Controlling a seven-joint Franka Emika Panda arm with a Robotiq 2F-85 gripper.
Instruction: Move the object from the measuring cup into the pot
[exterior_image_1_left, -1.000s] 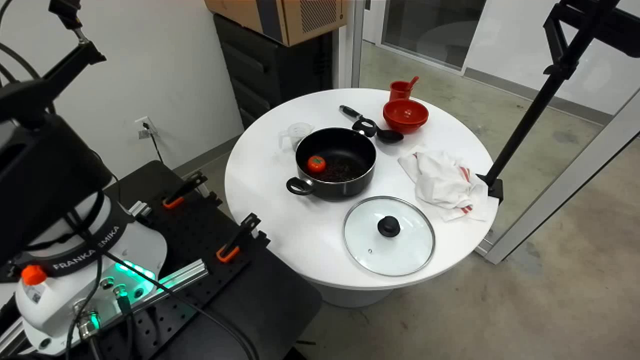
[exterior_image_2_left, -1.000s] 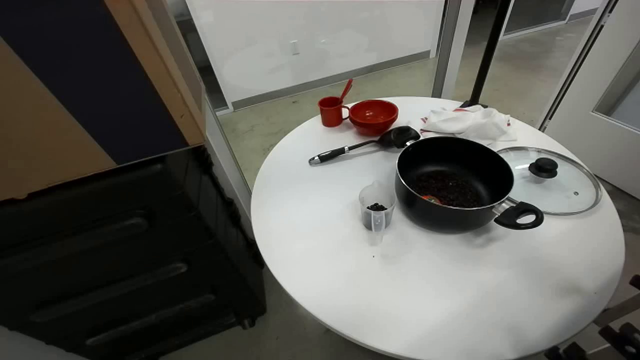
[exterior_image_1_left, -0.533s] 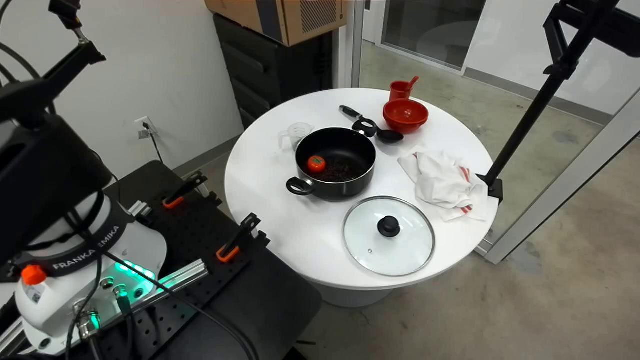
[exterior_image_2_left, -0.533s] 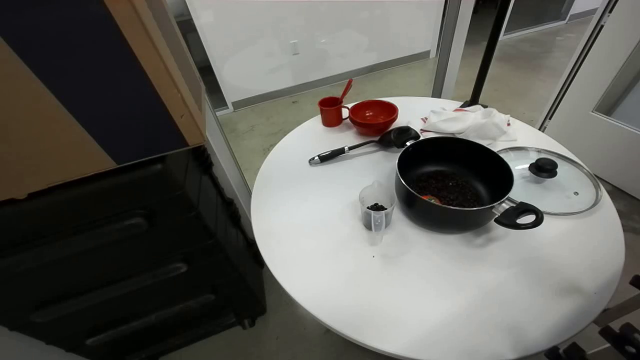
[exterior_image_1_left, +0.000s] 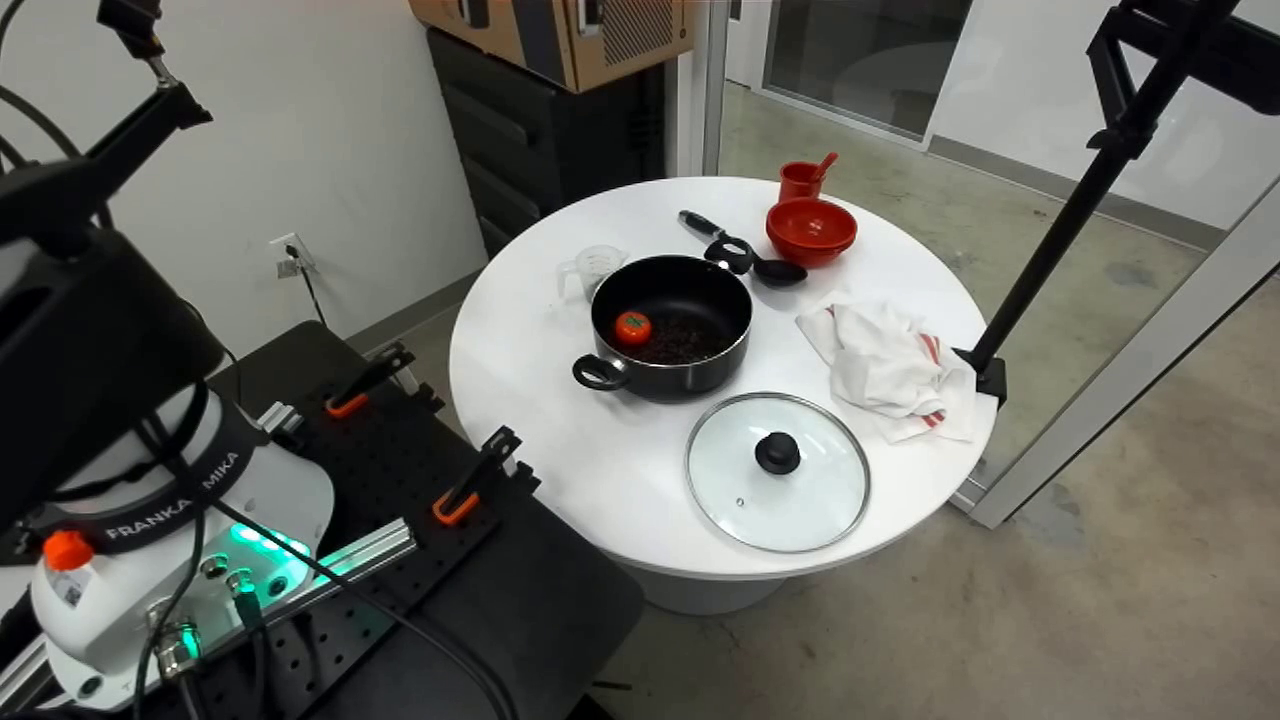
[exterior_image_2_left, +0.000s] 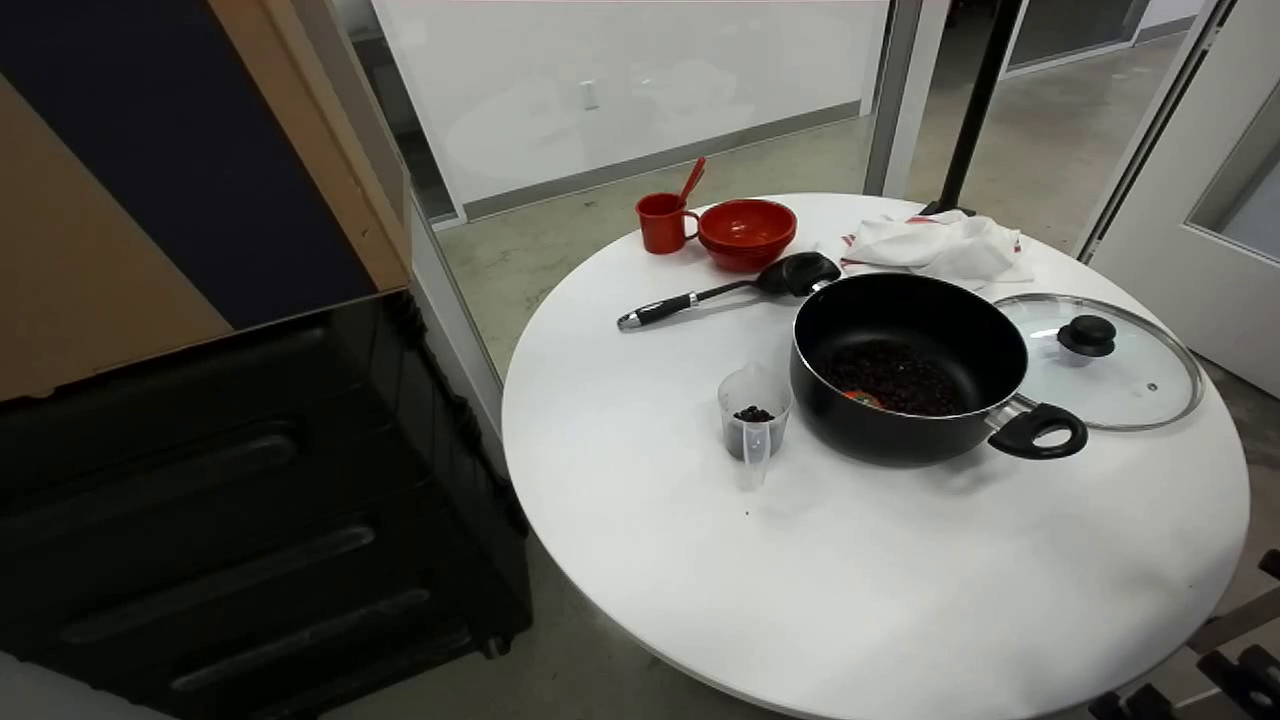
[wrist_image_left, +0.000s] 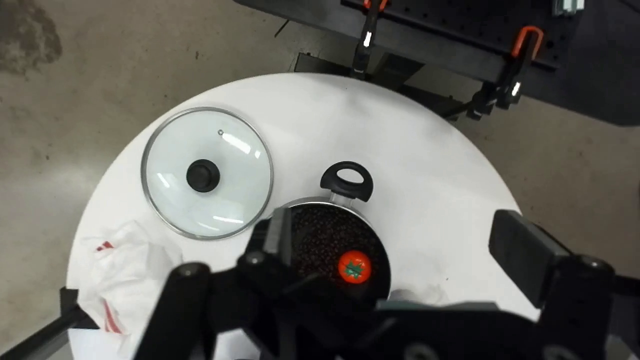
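The fingers (wrist_image_left: 522, 256) stand apart; dark beans (exterior_image_2_left: 895, 378) lie in both the pot (exterior_image_2_left: 885, 436) and the clear measuring cup (exterior_image_2_left: 757, 442) beside it.

- Clear measuring cup (exterior_image_2_left: 737, 438): upright, btwn bench (exterior_image_2_left: 880, 590) L edge & blk pot (exterior_image_2_left: 880, 437), just beside pot; hndl twd near edge, dk beans (exterior_image_2_left: 752, 414) inside.
- Pot: one hndl twd near R edge; dk beans on its floor too, plus red thing (exterior_image_2_left: 861, 398), mostly hidden by wall.
- Glass lid (exterior_image_2_left: 1120, 385): flat by R edge, blk knob (exterior_image_2_left: 1087, 336) up, partly behind pot.
- Blk spoon (exterior_image_2_left: 708, 294): hndl twd L edge, head nr pot's far hndl.
- Red mug (exterior_image_2_left: 662, 228): far L edge, red utensil (exterior_image_2_left: 691, 180) leaning in it; stacked red bowls (exterior_image_2_left: 745, 256) beside.
- White towel (exterior_image_2_left: 940, 248), red marks: crumpled nr far edge, blk pole (exterior_image_2_left: 972, 120) behind.
- Off L edge: cardbd box (exterior_image_2_left: 180, 200) on blk cabinet (exterior_image_2_left: 280, 520).
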